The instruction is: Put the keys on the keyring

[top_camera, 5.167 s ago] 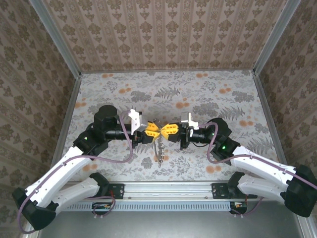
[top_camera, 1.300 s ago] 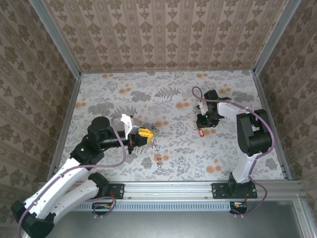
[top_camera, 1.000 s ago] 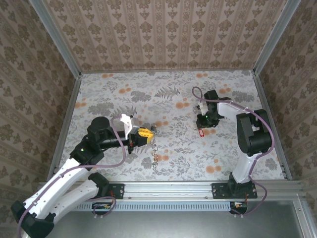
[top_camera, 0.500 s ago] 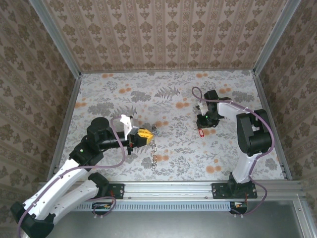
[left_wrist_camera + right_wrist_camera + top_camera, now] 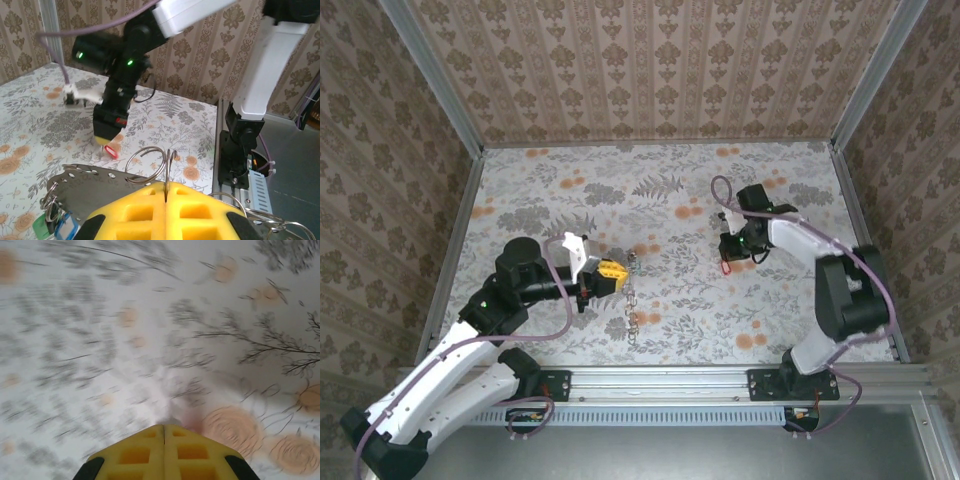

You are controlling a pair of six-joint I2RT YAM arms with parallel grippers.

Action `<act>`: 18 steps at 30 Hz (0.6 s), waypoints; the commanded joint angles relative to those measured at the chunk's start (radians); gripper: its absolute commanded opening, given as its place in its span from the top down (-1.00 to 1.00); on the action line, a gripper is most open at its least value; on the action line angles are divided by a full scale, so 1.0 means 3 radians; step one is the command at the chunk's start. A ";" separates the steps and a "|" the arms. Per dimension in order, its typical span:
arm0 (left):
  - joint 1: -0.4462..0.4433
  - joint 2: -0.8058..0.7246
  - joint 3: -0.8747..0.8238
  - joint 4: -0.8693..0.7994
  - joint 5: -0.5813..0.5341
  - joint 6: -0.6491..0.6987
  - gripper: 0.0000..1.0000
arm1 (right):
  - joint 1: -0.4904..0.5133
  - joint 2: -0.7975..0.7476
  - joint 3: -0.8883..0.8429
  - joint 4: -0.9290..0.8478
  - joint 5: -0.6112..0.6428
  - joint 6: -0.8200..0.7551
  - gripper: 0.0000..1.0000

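My left gripper (image 5: 611, 268) is shut on the keyring (image 5: 148, 162), a thin metal ring standing up from between its yellow fingers (image 5: 135, 212). More metal rings sit in a row along the edges of a grey plate. A green key (image 5: 38, 230) with a blue tag dangles on a small ring at the lower left of the left wrist view. My right gripper (image 5: 729, 257) points down at the table, shut on the red key (image 5: 725, 266), which sticks out below its tips (image 5: 111, 151). The right wrist view is blurred, with a pinkish smear (image 5: 192, 423) just past the shut fingers.
A grey metal plate (image 5: 92, 187) with holes lies just beyond the left fingers. The flowered table (image 5: 660, 190) is walled by patterned panels, with metal rails along its sides and an aluminium rail (image 5: 660, 380) at the near edge. Purple cables loop beside both arms.
My right arm has swung its elbow out to the right and its jaws have shut on the red key. The left gripper still holds the keyring in the same place.
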 commanded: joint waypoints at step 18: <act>-0.0072 0.0458 0.0919 -0.1331 0.0399 0.0956 1.00 | 0.1473 -0.1912 -0.0242 0.1517 -0.1616 -0.0584 1.00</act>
